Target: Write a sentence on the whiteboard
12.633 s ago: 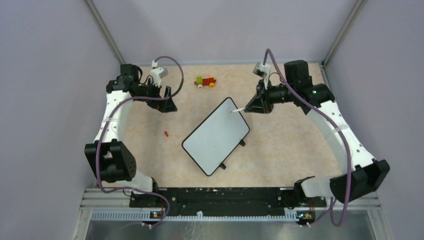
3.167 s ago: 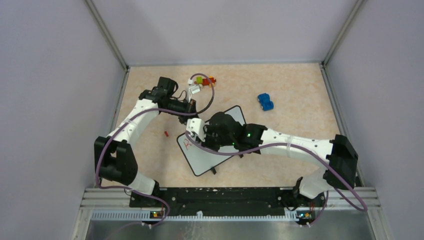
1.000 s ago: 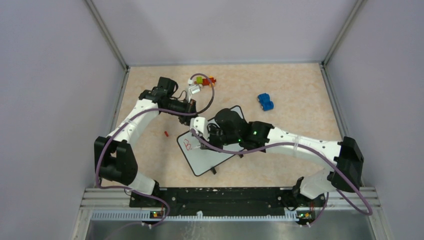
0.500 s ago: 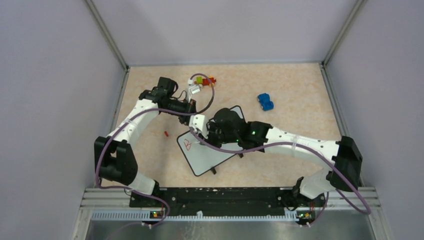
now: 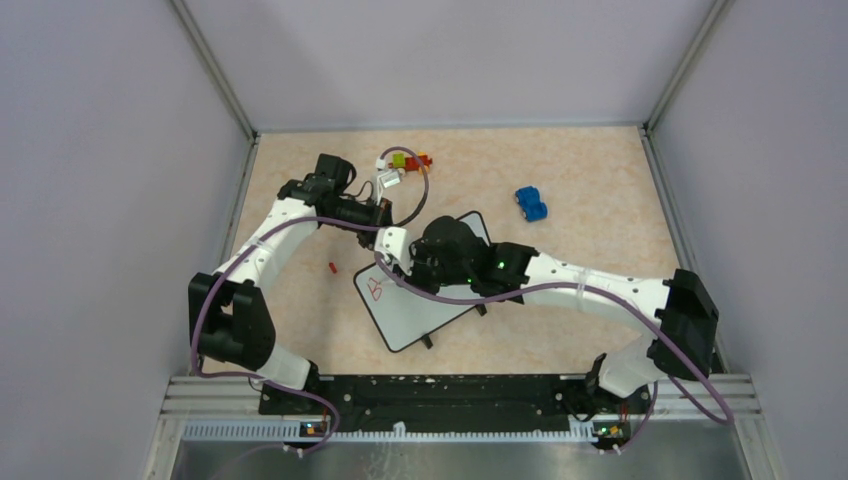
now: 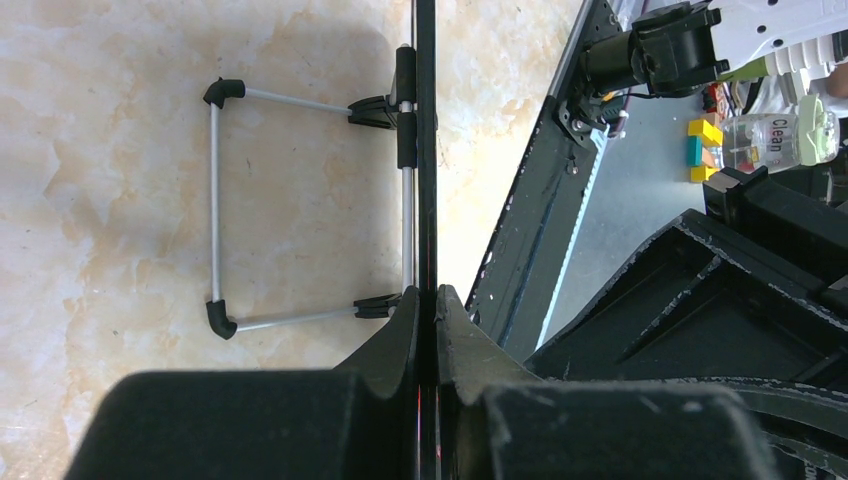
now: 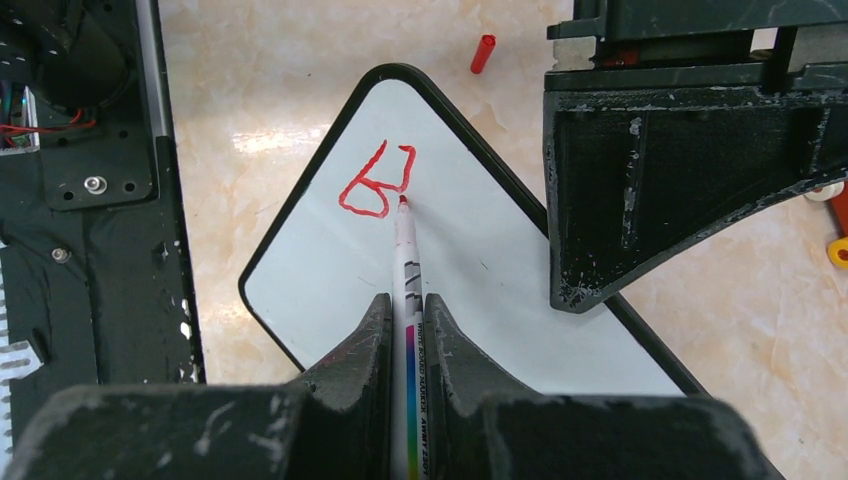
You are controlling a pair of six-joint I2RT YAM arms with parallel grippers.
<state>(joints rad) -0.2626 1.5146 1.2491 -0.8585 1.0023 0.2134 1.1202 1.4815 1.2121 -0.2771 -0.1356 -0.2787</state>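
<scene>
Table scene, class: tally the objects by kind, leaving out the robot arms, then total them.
whiteboard: 1
marker: 1
red marker cap: 1
toys: 2 (blue car, brick toy)
Total: 5

The right gripper (image 7: 406, 303), first at the upper right of the overhead frame, had crossed to centre with the marker (image 7: 407, 245). The whiteboard (image 5: 425, 315), blank then, bore the start of the sentence (image 7: 375, 182), apparently a red "B", and had shifted slightly toward the lower left. The left gripper (image 6: 427, 297) had moved onto its upper edge.
</scene>
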